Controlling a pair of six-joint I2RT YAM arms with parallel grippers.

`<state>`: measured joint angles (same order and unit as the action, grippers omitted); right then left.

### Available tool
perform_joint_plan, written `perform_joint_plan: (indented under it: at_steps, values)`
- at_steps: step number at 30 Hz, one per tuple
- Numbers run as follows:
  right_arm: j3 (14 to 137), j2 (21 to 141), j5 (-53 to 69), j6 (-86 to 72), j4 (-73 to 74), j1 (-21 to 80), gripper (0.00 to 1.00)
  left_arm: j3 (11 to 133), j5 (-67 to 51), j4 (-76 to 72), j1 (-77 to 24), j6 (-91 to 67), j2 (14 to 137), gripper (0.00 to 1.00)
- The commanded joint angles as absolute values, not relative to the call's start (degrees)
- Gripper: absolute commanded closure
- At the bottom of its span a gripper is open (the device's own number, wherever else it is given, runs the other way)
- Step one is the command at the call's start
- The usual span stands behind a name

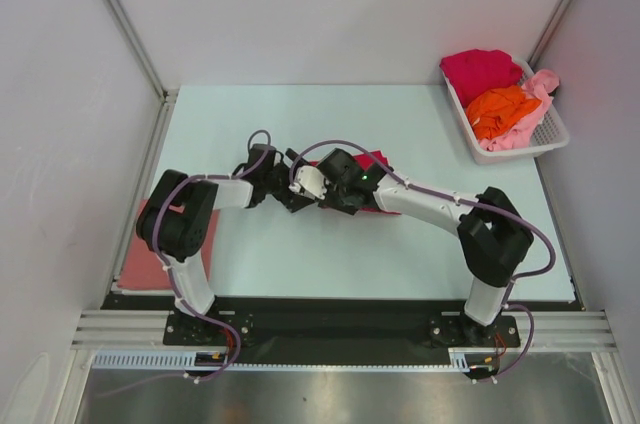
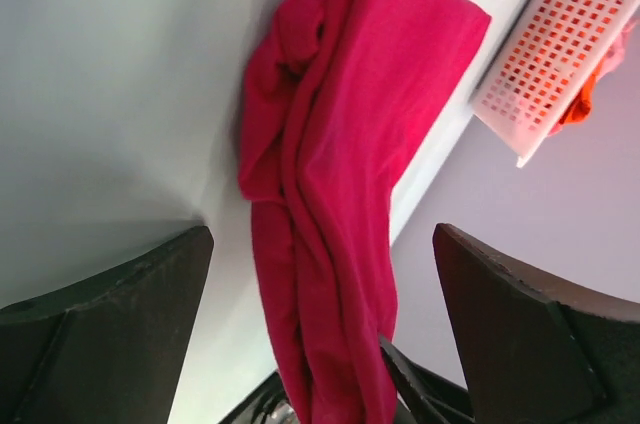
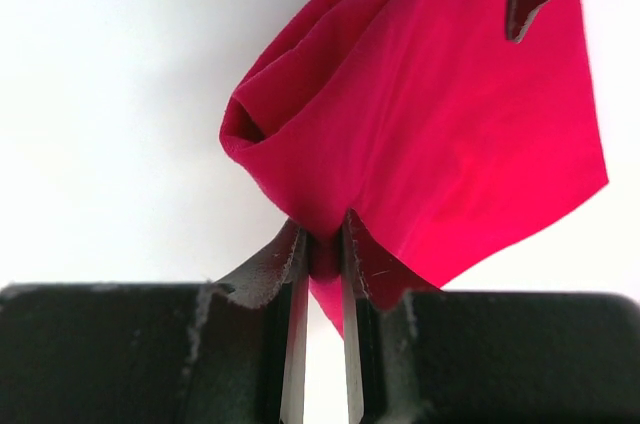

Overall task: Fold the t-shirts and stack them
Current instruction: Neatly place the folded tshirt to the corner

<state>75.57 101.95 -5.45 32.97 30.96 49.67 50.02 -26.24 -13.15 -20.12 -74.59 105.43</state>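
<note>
Here, the right gripper [image 3: 322, 244] was closed tight on a bunched fold of a crimson t-shirt [image 3: 430, 114], the cloth spreading away from its fingertips. The left gripper [image 2: 322, 234] stood wide open, one finger on either side of the same shirt; whether it touched the cloth could not be judged. Both arms met over the middle of the table [image 1: 400, 254]. A salmon-pink t-shirt [image 1: 135, 259] lay at the near left edge. The white basket [image 1: 548, 136], far right, held a second crimson t-shirt [image 1: 482, 69], an orange t-shirt [image 1: 500, 109] and a light pink t-shirt [image 1: 538, 89].
</note>
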Motion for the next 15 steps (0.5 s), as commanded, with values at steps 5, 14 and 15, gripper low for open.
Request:
perform_joint_plan:
  at_steps: [5, 14, 15]
  values:
    - [77.43, 97.12, -2.82, 31.55, 31.12, 49.04, 1.00, 51.94, -22.51, -16.26, -21.80, -80.77, 108.54, 0.04]
    - [76.91, 95.19, -0.53, 29.88, 30.58, 49.04, 1.00, 51.15, -21.27, -22.67, -21.80, -82.35, 112.93, 0.39]
    - [76.73, 94.92, -0.53, 29.71, 30.59, 49.04, 1.00, 50.80, -21.44, -23.81, -21.54, -82.53, 113.37, 0.45]
